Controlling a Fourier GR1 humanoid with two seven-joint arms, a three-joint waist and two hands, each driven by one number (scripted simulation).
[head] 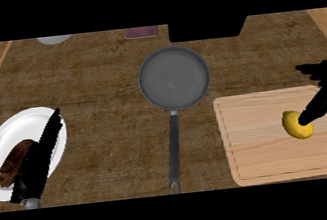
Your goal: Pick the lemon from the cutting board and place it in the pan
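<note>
Brown, mottled surface (97,89) fills the head view, with paler wood strips along the far left and far right edges.

Pan (173,77): grey, round, centre of view, nothing in it. Long handle runs straight down toward the lower edge.

Cutting board (275,155): light wood, lower right, just right of the pan handle, not touching it.

Lemon (297,124): yellow, lying on the board's right half, nearer the right edge than the left. Well apart from the pan.

Right hand (326,85): black, comes in from the right edge over the board's upper right corner. One long finger slants down and left, its tip meeting the lemon's upper right side. Other fingers stick out leftward higher up, clear of the fruit. Hand spread, nothing curled round the lemon; lemon sits on the board, not lifted as far as I can tell.

Left hand (42,157): lower left, dark, long and straight, lying across the white plate (5,133). Fingers look extended, holding nothing.

Plate also carries a brown oblong food item (13,164), partly under the left hand.

Far edge: white round object (55,39), cut off by the view; small reddish-purple object (142,32); large black block (208,29) behind the pan.
</note>
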